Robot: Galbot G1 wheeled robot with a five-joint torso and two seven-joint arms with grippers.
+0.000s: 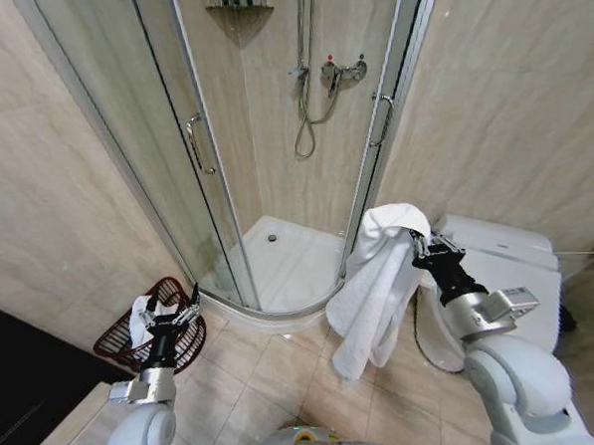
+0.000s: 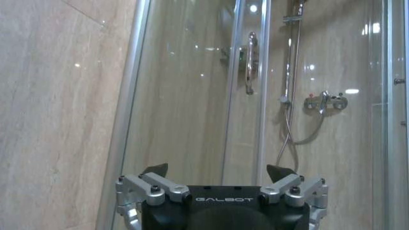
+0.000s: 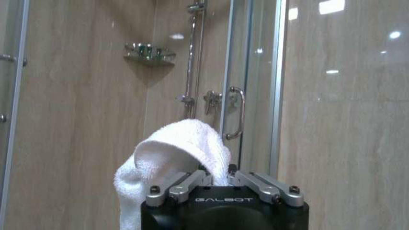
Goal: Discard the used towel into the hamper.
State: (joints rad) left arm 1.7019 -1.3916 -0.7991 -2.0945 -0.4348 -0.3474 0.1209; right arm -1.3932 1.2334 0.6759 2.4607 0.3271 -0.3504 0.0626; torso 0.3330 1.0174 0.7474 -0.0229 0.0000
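Observation:
A white towel (image 1: 372, 288) hangs in long folds from my right gripper (image 1: 423, 242), which is shut on its top edge at about chest height, right of the shower entrance. In the right wrist view the towel (image 3: 179, 148) bulges over the closed right gripper (image 3: 217, 173). The hamper (image 1: 114, 342), a dark red-brown wire basket, stands on the floor at the lower left with something white inside. My left gripper (image 1: 174, 302) is raised in front of the hamper, open with nothing held. In the left wrist view the left gripper (image 2: 219, 170) shows spread fingers (image 2: 156, 169).
A curved glass shower enclosure (image 1: 208, 147) with a white tray (image 1: 289, 263) stands ahead. A white toilet (image 1: 503, 261) sits close behind the right arm. Tiled walls close in on both sides, and beige floor tiles (image 1: 275, 373) lie between hamper and toilet.

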